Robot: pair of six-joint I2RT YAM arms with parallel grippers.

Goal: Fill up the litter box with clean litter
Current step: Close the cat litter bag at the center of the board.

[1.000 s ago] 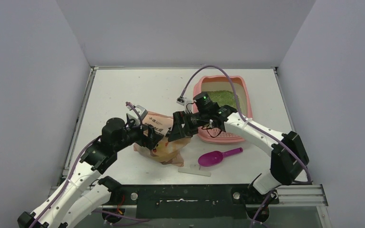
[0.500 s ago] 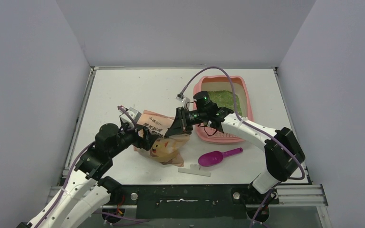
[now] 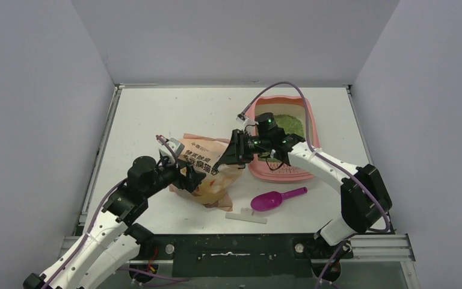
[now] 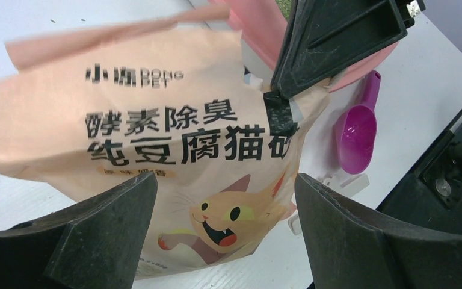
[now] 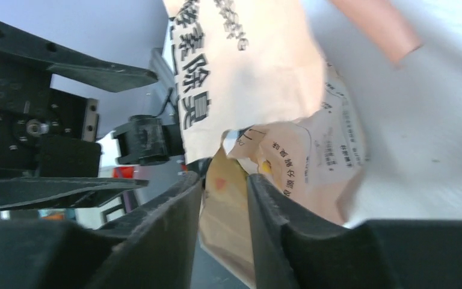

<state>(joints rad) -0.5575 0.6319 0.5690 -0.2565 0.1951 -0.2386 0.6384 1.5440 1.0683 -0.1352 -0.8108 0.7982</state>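
Observation:
The pink litter box (image 3: 310, 139) stands at the back right with a bed of green litter (image 3: 290, 124) in its far half. A peach litter bag (image 3: 207, 171) printed with a cat stands at the table's middle. My right gripper (image 3: 224, 160) is shut on the bag's right edge; in the right wrist view the bag's fold (image 5: 231, 217) sits pinched between the fingers of that gripper (image 5: 224, 177). My left gripper (image 4: 225, 192) stands open just in front of the bag (image 4: 156, 138), its fingers (image 4: 96, 229) wide apart and not gripping it.
A magenta scoop (image 3: 275, 198) lies on the table near the box's front, with a small white clip (image 3: 246, 215) beside it toward the near edge. The scoop (image 4: 356, 129) also shows in the left wrist view, right of the bag.
My right gripper has shut on the bag's edge and drawn it slightly toward the litter box. The left gripper has stayed open.

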